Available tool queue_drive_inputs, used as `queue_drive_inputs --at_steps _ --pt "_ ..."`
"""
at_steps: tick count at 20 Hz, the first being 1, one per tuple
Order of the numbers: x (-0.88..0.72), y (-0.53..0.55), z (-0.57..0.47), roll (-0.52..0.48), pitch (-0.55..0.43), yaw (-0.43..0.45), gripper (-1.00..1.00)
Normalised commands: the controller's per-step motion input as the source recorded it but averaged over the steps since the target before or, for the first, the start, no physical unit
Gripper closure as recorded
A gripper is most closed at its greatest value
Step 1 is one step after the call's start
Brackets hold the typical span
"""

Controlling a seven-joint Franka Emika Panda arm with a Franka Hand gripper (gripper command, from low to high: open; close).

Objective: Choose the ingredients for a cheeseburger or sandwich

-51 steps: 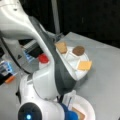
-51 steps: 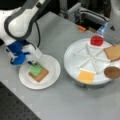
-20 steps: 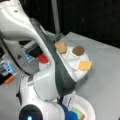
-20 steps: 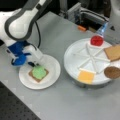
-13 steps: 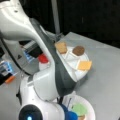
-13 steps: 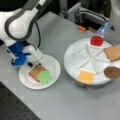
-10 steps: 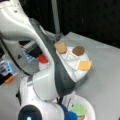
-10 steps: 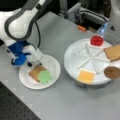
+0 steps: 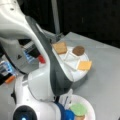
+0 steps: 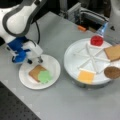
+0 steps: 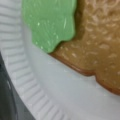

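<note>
High front view looking down across the bench (image 10: pixel 75 105) at the paper plate (image 10: pixel 53 63), front view from behind the arm (image 9: pixel 47 82) with the same plate (image 9: pixel 90 106) at its base, wrist view pressed close above that plate's rim (image 11: pixel 37 100), all three sharing the plate.

Lettuce (image 10: pixel 44 76) on bread (image 10: pixel 36 72), hand (image 10: pixel 35 60) beside.

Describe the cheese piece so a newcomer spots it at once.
Find the large white divided tray at a front view's right. The cheese lies in its bottom compartment, beside the brown round patty. It is the only flat yellow square there.
</note>
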Motion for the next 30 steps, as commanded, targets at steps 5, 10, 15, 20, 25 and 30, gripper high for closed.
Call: queue_drive_inputs --at_steps 5,10,15,20,25,30 --pt "-0.36 0.42 0.27 -0.401 0.005 -0.127 -1.0" --pt "-0.43 0.74 0.29 -0.752 -0.069 -0.189 -1.0" --pt "-0.49 0.76 0.28 -0.776 -0.07 -0.199 -1.0" --pt "-0.47 0.4 0.06 -0.581 -0.121 -0.199 -1.0" --pt "-0.54 0.2 0.01 -0.372 -0.17 -0.102 -1.0" --pt "-0.69 0.36 -0.04 -0.267 -0.214 -0.017 -1.0"
